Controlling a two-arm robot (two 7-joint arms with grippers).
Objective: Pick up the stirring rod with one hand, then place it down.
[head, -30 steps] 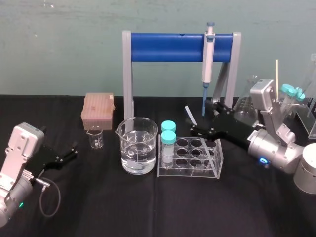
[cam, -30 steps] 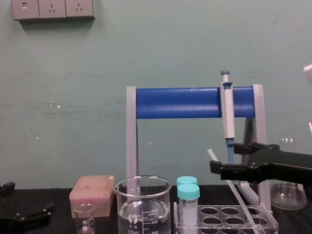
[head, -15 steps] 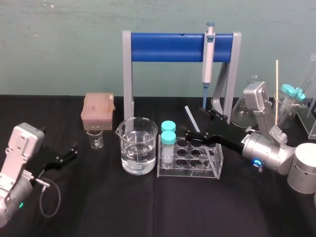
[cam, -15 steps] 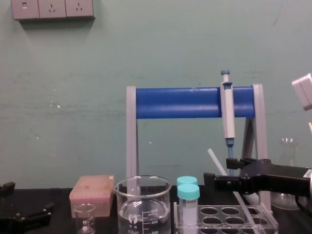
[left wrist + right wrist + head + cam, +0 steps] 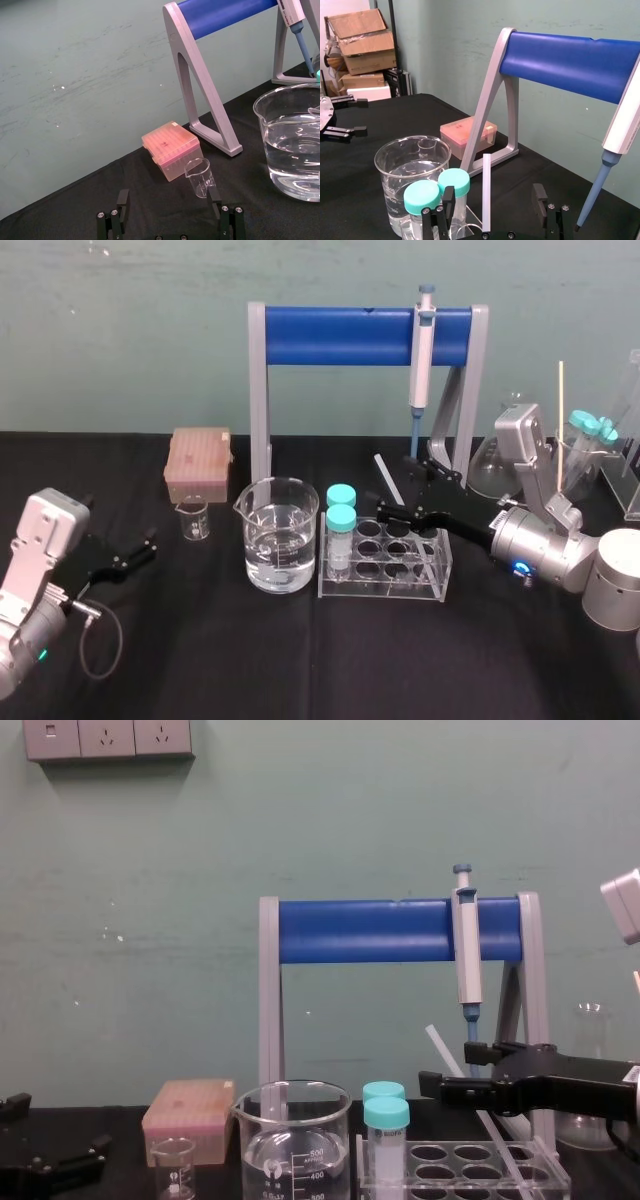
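Two black fingers (image 5: pixel 448 200) of the right gripper (image 5: pixel 396 488) stand apart on either side of the stirring rod (image 5: pixel 486 192). My wrist camera shows a gap on each side, so nothing is clamped yet. The rod leans in the tube rack (image 5: pixel 400 585). Its upper end pokes up over the rack's back edge, and its lower end runs down toward the rack's right end, as far as I can follow it. I judge the step in hand to be the grasp itself. I would first centre the rod between the pads, then close slowly and evenly so that neither finger pushes it sideways before the other arrives. Glass this thin is slick and brittle, so I want a firm hold, not a hard one. I would draw it out along its own lean, so it does not lever against the rack's wall. The capped tubes (image 5: pixel 341 510) at the rack's left end sit just beside one finger, and I would keep clear of them. My left gripper (image 5: pixel 146 545) rests well to the left of the rack, fingers spread and empty.
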